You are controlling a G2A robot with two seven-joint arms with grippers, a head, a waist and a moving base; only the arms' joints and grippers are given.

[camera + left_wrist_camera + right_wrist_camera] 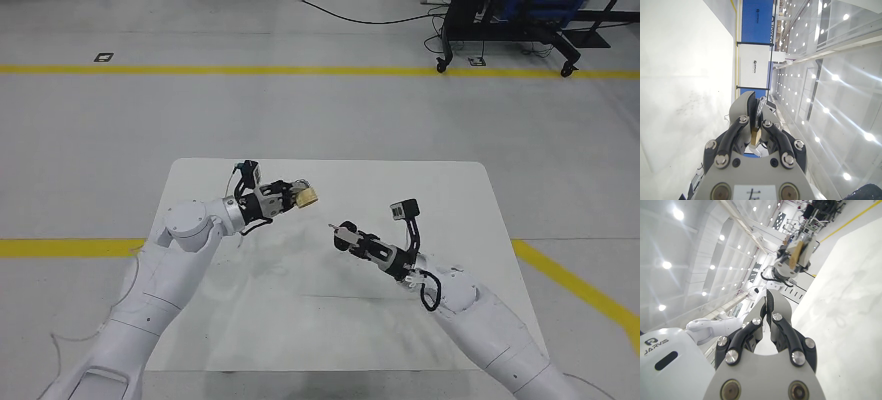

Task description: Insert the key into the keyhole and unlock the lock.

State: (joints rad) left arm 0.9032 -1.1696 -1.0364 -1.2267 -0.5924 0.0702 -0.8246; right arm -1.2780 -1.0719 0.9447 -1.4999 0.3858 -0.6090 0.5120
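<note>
Brass block padlock (755,136) clamped in left gripper (298,195); thin silver metal key (765,303) pinched in right gripper (344,234), apart from padlock; likely rigid, light, slippery; hold by bow

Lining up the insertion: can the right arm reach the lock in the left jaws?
Probably yes. The lock juts from the left jaws toward the key in the right jaws, and nothing stands in the gap between them.
</note>
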